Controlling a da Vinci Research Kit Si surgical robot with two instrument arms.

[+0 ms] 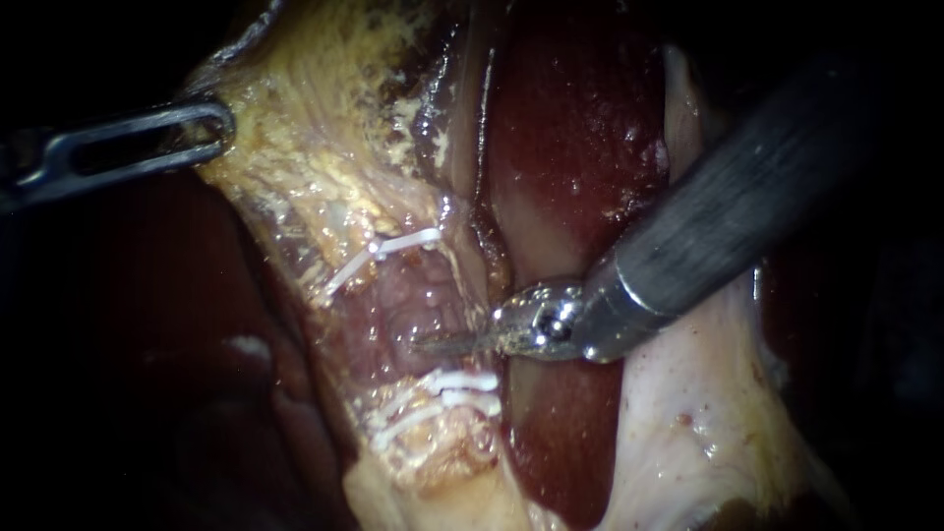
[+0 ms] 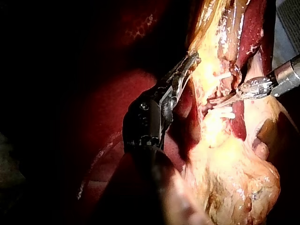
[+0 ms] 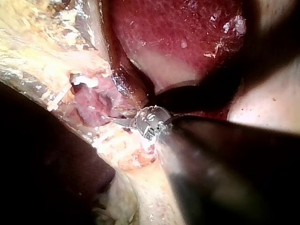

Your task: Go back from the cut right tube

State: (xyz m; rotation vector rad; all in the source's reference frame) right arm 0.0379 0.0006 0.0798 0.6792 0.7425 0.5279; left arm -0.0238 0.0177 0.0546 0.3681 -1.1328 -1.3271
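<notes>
Right wrist view: right instrument (image 3: 123, 121) alone.

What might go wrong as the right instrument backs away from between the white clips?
The metal right instrument rests its shut blades on pink tissue between the single white clip and the paired white clips; a crooked exit might snag one. The left instrument grips taut yellowish tissue; a slip could swing it onto the blades.

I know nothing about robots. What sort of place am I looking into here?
Probably a surgical practice bench, seen close up through an endoscope. Two slender metal tools work over dark red liver. The left instrument grips yellowish tissue, the right instrument points at it, and white clips are clamped there.
</notes>
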